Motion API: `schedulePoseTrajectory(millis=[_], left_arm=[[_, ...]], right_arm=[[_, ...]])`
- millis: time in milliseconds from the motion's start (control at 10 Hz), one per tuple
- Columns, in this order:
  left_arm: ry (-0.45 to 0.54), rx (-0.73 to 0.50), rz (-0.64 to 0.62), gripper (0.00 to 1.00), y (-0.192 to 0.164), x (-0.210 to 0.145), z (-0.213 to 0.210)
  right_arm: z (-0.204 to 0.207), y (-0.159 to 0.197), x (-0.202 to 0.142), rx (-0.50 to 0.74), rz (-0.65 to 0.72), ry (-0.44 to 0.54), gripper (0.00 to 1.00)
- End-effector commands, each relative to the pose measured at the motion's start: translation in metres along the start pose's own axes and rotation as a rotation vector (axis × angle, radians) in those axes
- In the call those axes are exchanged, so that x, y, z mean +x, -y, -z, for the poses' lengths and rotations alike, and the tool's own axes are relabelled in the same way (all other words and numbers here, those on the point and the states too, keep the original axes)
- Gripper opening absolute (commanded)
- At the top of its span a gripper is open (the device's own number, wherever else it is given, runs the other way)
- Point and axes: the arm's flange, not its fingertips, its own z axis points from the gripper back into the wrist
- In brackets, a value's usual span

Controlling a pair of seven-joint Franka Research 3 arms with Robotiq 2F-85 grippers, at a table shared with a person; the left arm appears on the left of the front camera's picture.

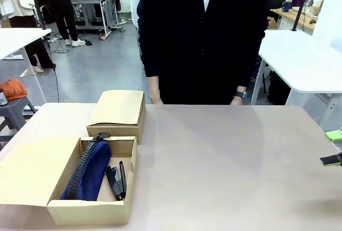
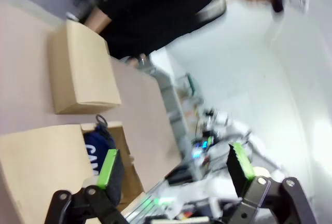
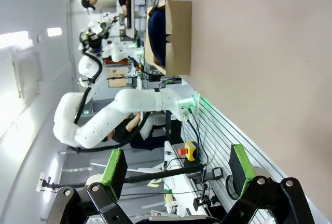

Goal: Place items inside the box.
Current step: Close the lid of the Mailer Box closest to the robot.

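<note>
Resting inside the open box: pouch and small tools; both end effectors empty

Front view: open cardboard box (image 1: 91,209) sits at the near left of the tabletop (image 1: 224,161), its flap folded out flat to the left. Inside, the navy zip pencil pouch (image 1: 88,172) lies lengthwise along the left of the compartment, zipper side up, pull ring at the far end by the box wall. Just right of the pouch, touching or nearly so, lie small black clip-like tools (image 1: 116,180), also lengthwise. Individual tools cannot be told apart at this resolution.

Second cardboard box (image 1: 118,110), closed, stands directly behind the open one, apparently touching its far wall.

Person in dark clothing stands at the far edge; one hand (image 1: 155,98) and the other hand (image 1: 236,100) hang at the tabletop edge, a watch on the latter wrist. Neither touches anything.

Right end effector (image 1: 334,148): green pad tips visible at the right border of the front view, well apart from both boxes. Right wrist view shows its fingers (image 3: 115,167) spread wide, nothing between them.

Left end effector (image 2: 174,169): left wrist view shows its fingers (image 2: 110,169) spread wide, nothing gripped; white lettering on the pouch shows below, beyond the pad. View is blurred.
</note>
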Motion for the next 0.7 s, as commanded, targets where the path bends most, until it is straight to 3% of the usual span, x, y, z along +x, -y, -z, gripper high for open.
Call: schedulePoseTrajectory(millis=[0,100,300,500,600], left_arm=[[-0.213,-0.008,0.584,1.0,0.033,-0.018,0.067],[-0.346,0.019,0.757,1.0,0.029,-0.037,0.106],[-0.534,0.092,0.901,1.0,-0.014,-0.049,0.126],[-0.555,0.142,0.98,1.0,-0.058,-0.051,0.12],[-0.461,0.124,0.926,1.0,-0.074,-0.054,0.117]], right_arm=[[-0.001,-0.004,-0.001,0.015,0.013,0.013,1.0],[-0.001,-0.004,-0.001,0.015,0.013,0.013,1.0],[-0.001,-0.004,-0.001,0.015,0.013,0.013,1.0],[-0.001,-0.004,-0.001,0.015,0.013,0.013,1.0],[-0.001,-0.004,-0.001,0.015,0.013,0.013,1.0]])
